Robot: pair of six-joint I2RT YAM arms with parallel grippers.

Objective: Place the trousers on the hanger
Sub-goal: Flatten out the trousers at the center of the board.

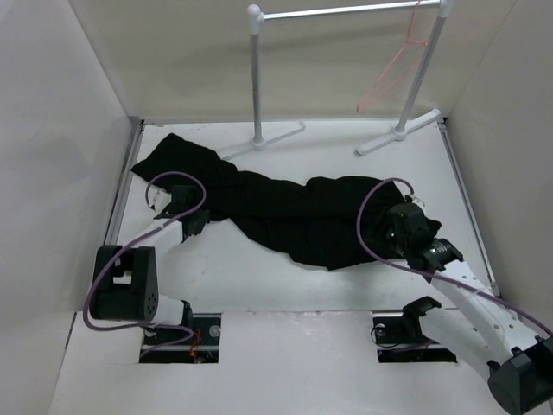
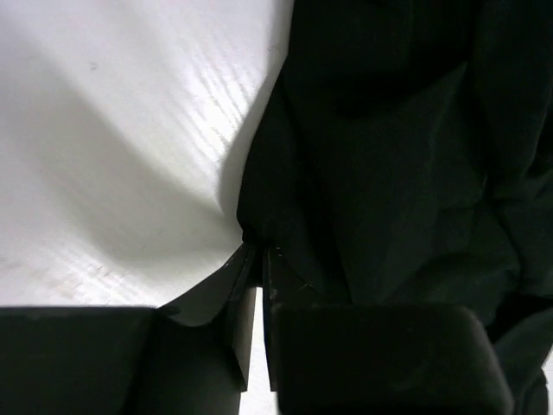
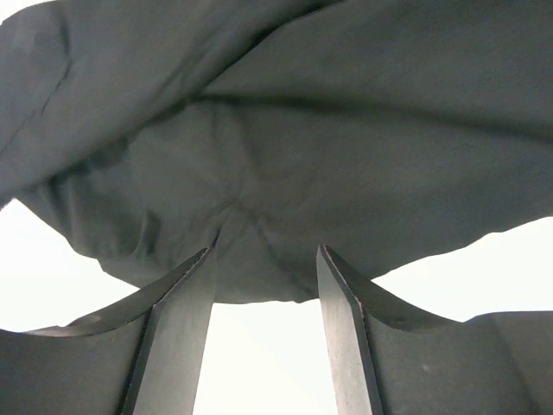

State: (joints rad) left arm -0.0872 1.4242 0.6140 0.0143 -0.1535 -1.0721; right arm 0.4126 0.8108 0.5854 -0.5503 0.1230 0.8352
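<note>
Trousers (image 1: 285, 212) sprawled on table (image 1: 259, 290), left claw (image 2: 259, 255) pinching their edge, right claw (image 3: 264, 252) spread above cloth, hanger (image 1: 380, 80) on rail (image 1: 346, 10)

Trousers (image 1: 285, 216): black, soft and crumpled. They lie flat on the table (image 1: 259, 285) in a long band running from far left to near right. The bunched, wider end is at the right, under my right pincer (image 3: 263, 252), whose fingers are spread. My left pincer (image 2: 259, 251) nips a fold of the left edge. Hanger (image 1: 384, 78): thin pink-red wire, hanging tilted from the silver bar (image 1: 346, 11), well apart from the cloth.
</note>
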